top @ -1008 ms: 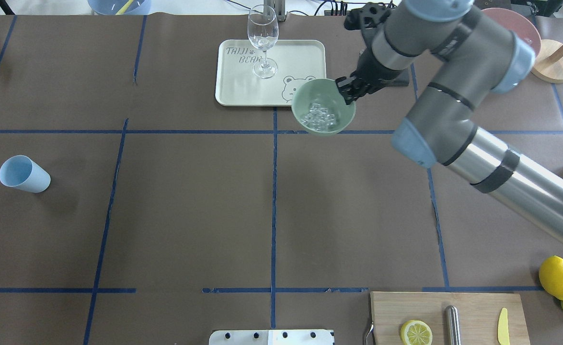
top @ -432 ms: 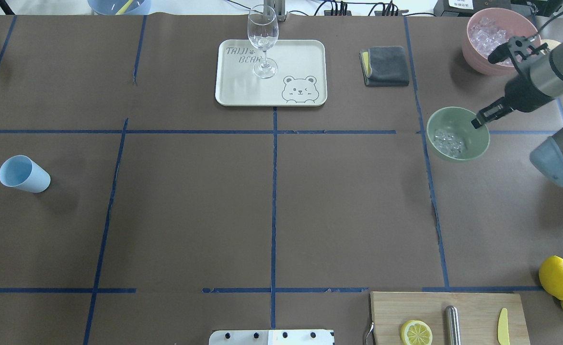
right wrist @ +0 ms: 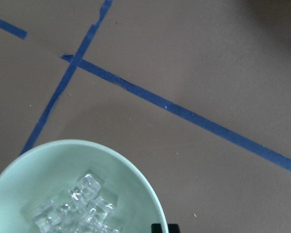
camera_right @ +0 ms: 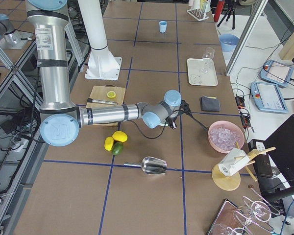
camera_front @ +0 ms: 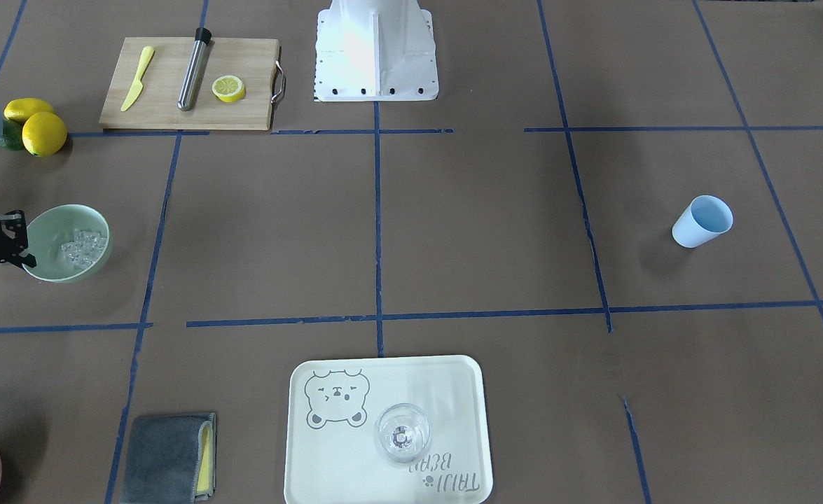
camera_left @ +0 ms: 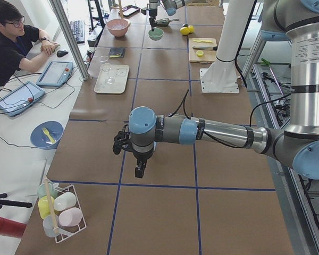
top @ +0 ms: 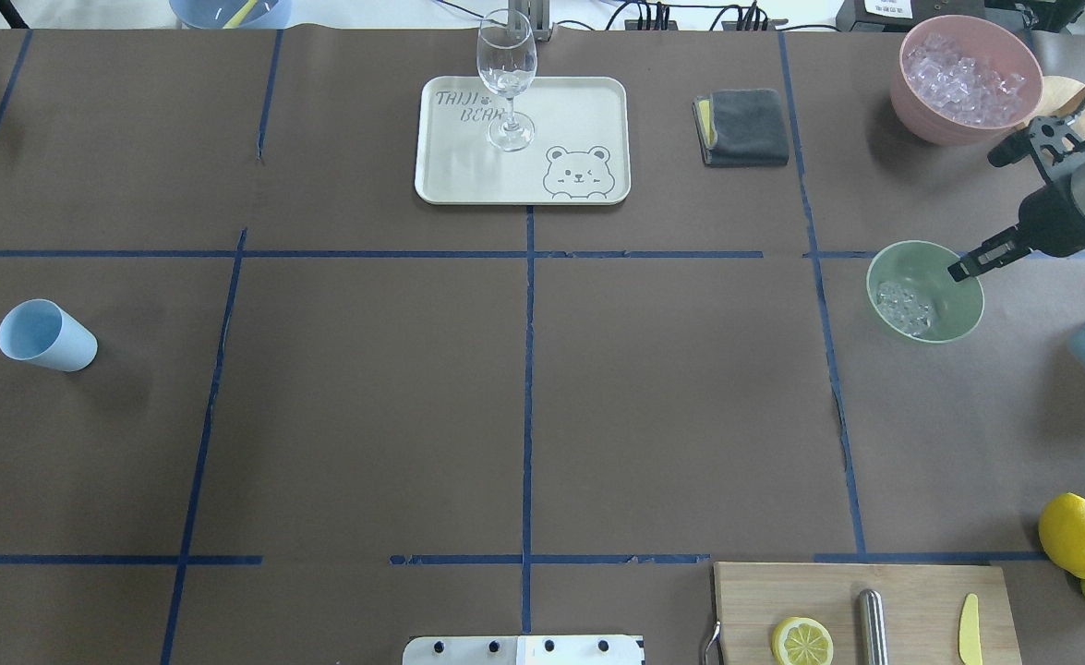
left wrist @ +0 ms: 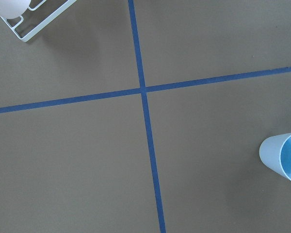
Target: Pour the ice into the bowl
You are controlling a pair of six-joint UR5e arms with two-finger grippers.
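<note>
The bowl (top: 953, 312), ice (top: 905, 307) heaped at its left, is clamped by its right rim in the right tool (top: 959, 270); the left tool (camera_left: 140, 171) is empty, but whether it is open or closed cannot be told.

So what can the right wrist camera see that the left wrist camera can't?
Only the right wrist camera shows the green bowl with the ice cubes heaped inside. Only the left wrist camera shows the pale blue cup at its right edge and a corner of a white wire rack. Both show the brown table crossed by blue tape lines.
</note>
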